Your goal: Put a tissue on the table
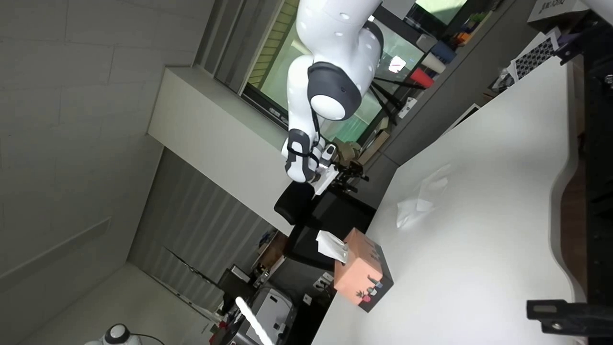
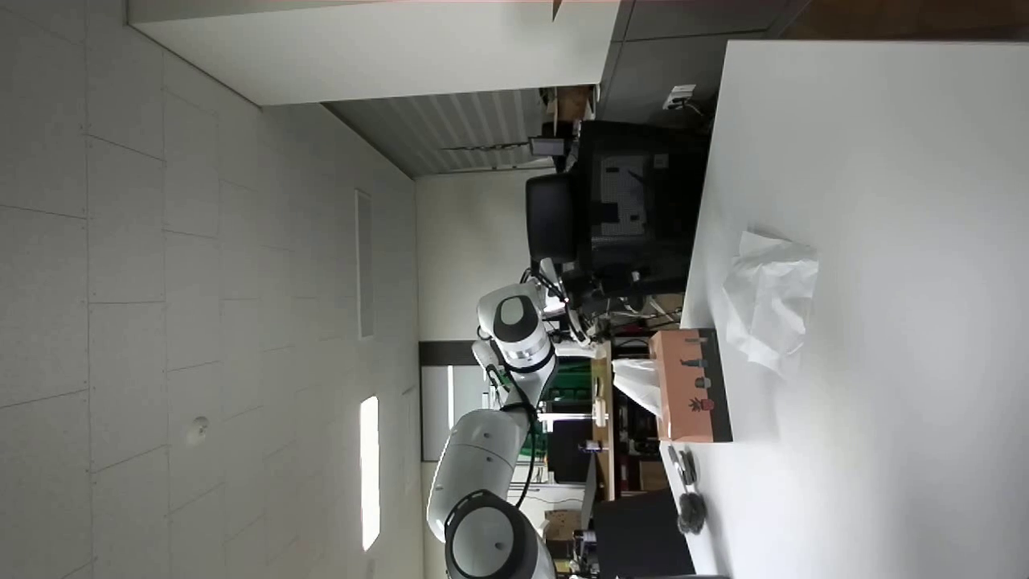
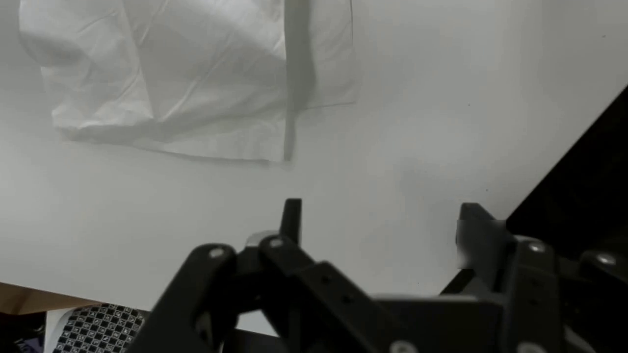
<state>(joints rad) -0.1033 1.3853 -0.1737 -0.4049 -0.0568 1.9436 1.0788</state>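
Wrist view has the pincer (image 3: 380,210) reaching in from the bottom edge, released, its two fingers (image 3: 291,218) spread well apart with bare bench (image 3: 382,250) between them. The tissue (image 3: 206,93) lies ahead of the fingertips, toward the upper left of that view, and touches neither of them; a strip of plain bench separates its lower edge from the nearer finger. It is loosely spread and creased, a shadow running between its main part and a flatter flap, and its top passes out of the frame. A chequered sheet (image 3: 98,328) shows at the lower left, past the bench's edge.

In both exterior views, which are turned on their side, the tissue rests on the bench near the tissue box (image 1: 361,275). The box, peach with a dark lower band and small potted plants pictured on it, stands upright close to the bench's edge, another tissue (image 2: 637,382) poking out of its top. The white arm (image 1: 330,91) holds the pincer up off the bench, well apart from the tissue lying there; against the clutter behind, its fingers are hard to make out. A black chair (image 2: 631,201) stands beyond the bench.
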